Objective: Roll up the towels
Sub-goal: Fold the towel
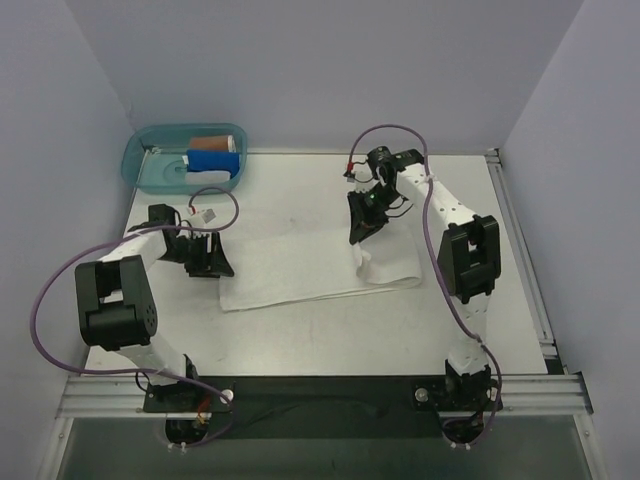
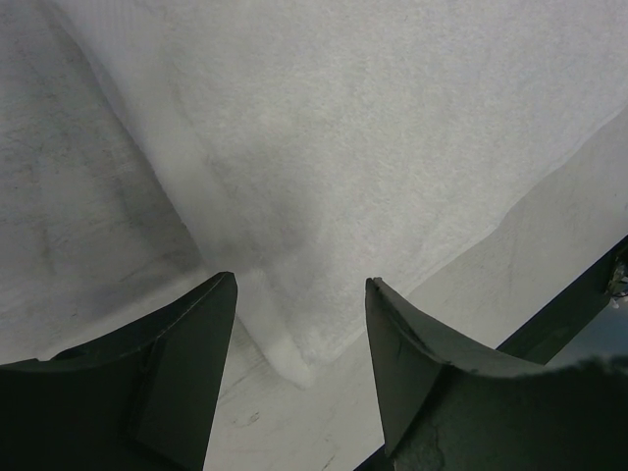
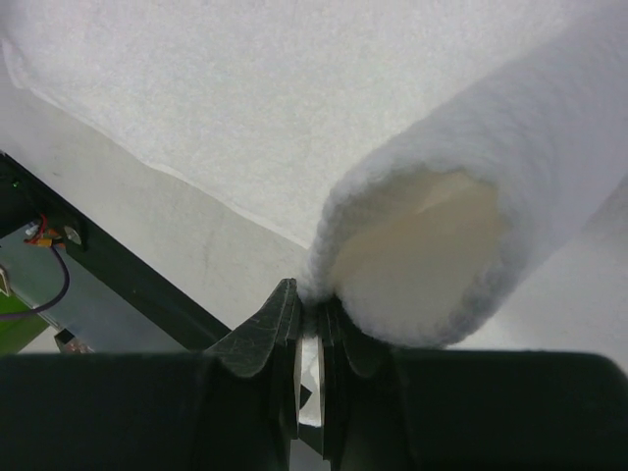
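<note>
The white towel (image 1: 290,272) lies spread across the middle of the pale surface (image 1: 300,340), its right end curled over into a loose roll. The left gripper (image 1: 213,262) hangs over the towel's left corner, jaws apart. The right gripper (image 1: 358,236) has its jaws clamped on the edge of the rolled end. At the far left, a teal bin (image 1: 130,160) holds a blue towel (image 1: 212,160) and a brown towel (image 1: 215,142).

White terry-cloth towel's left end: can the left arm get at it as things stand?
Probably yes. The open left gripper hangs right over that end of the white terry-cloth towel, nothing between; the right gripper pinches the opposite end, well clear.
</note>
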Motion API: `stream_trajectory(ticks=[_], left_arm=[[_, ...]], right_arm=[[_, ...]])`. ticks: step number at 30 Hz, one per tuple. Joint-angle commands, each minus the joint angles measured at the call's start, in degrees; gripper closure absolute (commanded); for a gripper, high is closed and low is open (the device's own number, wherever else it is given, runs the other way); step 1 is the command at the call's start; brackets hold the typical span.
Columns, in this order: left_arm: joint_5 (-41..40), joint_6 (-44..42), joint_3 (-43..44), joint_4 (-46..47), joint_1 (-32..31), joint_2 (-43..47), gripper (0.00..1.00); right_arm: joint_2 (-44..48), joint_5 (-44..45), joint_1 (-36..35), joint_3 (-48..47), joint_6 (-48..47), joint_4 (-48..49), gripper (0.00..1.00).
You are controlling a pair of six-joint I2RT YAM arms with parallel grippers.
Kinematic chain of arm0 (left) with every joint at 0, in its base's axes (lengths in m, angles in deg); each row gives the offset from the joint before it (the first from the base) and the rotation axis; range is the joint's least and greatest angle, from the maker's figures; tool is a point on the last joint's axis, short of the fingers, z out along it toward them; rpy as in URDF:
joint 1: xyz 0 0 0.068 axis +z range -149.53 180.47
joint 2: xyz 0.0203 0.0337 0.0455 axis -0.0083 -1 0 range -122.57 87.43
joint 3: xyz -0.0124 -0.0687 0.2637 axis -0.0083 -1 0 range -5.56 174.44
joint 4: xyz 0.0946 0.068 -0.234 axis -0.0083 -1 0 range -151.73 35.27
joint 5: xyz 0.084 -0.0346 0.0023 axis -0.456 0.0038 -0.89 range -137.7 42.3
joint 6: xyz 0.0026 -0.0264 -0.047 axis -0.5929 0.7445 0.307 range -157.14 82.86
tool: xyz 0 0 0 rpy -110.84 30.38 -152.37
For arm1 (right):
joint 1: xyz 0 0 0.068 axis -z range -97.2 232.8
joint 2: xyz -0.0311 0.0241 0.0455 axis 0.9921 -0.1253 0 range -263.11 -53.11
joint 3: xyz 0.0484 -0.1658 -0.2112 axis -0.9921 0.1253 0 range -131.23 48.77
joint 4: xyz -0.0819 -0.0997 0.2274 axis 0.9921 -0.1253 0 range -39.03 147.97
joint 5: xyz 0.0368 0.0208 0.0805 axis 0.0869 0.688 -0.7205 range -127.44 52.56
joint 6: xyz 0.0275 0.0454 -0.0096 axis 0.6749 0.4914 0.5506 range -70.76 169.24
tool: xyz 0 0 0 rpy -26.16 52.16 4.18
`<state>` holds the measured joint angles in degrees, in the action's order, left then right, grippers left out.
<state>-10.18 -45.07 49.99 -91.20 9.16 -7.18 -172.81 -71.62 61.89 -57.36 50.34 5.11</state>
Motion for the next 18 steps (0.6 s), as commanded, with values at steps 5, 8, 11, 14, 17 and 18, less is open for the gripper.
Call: stream_trajectory(ticks=[5, 8, 11, 14, 17, 18], left_arm=[[-0.96, -0.16, 2.37, -0.53, -0.34, -0.14, 0.33], [-0.78, -0.25, 2.37, -0.62, -0.25, -0.05, 0.32], [-0.95, -0.43, 2.28, -0.53, -0.34, -0.05, 0.32], [-1.13, -0.6, 2.37, -0.62, -0.25, -0.05, 0.32], [-1.05, -0.6, 2.46, -0.62, -0.34, -0.14, 0.32], [-1.22, -0.6, 2.55, -0.62, -0.25, -0.31, 0.31]], right_arm=[[-1.06, -1.16, -3.26, -0.84, 1.53, -0.93, 1.0], [-2.11, -1.07, -3.44, -1.27, 1.88, -0.67, 1.0], [-3.43, -1.42, -3.7, -1.98, 2.23, -0.66, 1.0], [-3.7, -1.77, -4.32, -2.07, 2.32, -0.75, 1.0], [-4.31, -1.69, -4.85, -2.15, 2.5, -0.58, 1.0], [-4.49, -1.69, -5.02, -2.42, 2.59, -0.58, 1.0]])
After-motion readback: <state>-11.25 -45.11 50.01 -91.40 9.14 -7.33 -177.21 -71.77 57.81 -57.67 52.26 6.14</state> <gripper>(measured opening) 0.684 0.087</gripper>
